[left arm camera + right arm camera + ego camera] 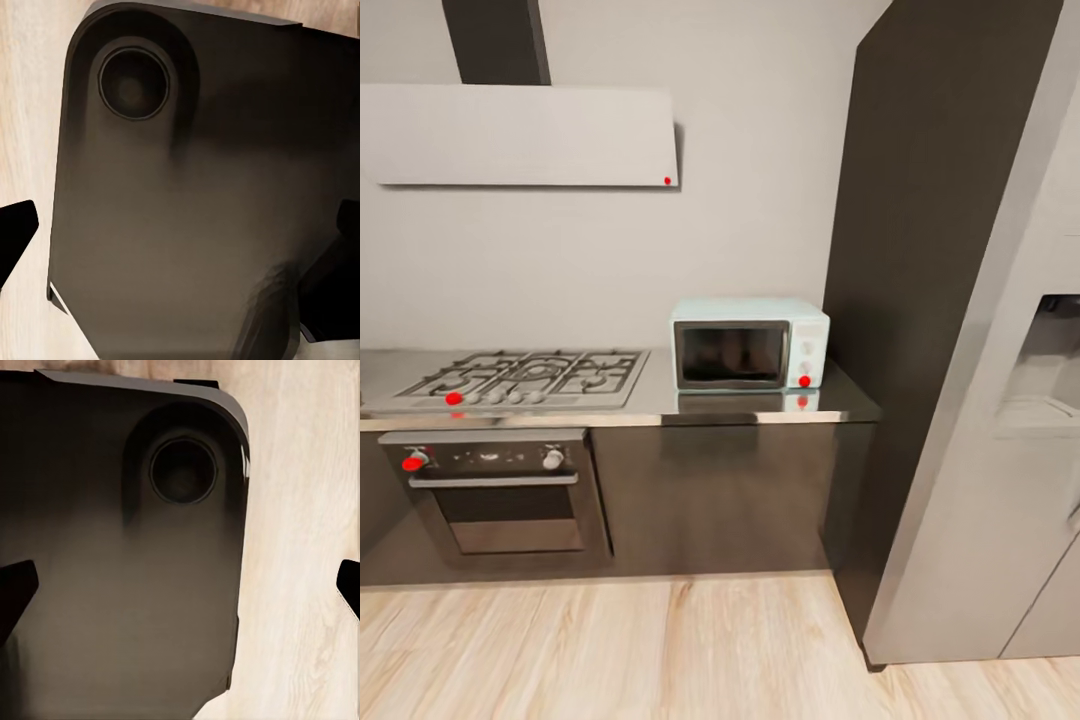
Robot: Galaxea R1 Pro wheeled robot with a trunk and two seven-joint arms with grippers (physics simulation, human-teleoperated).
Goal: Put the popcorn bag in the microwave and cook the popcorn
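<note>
The kitchen (660, 300) stood along a pale wall, with a grey steel countertop (660, 395) running above glossy dark-brown cabinets (710, 490) and light wood flooring (610, 650) below. A gas hob (525, 375) was set into the worktop at the left, a dark oven (500, 490) with a steel handle sat under it, and a flat white hood (520, 135) hung on the wall above. A tall dark cabinet (930, 250) closed off the counter's right end, with a pale grey fridge (1000, 450) just beside it.

The microwave (750, 343) stood on the countertop near that right end, just to the right of the hob (its reflection showed faintly in the steel). It was a pale mint-white box with a dark glass door, shut, and two round knobs down its right side, with a red dot below them.

In the left wrist view, the left gripper (180, 247) had its dark fingertips spread wide over the robot's dark base (180, 225). The right gripper (180, 592) was likewise spread, holding nothing, over the base and floor.
</note>
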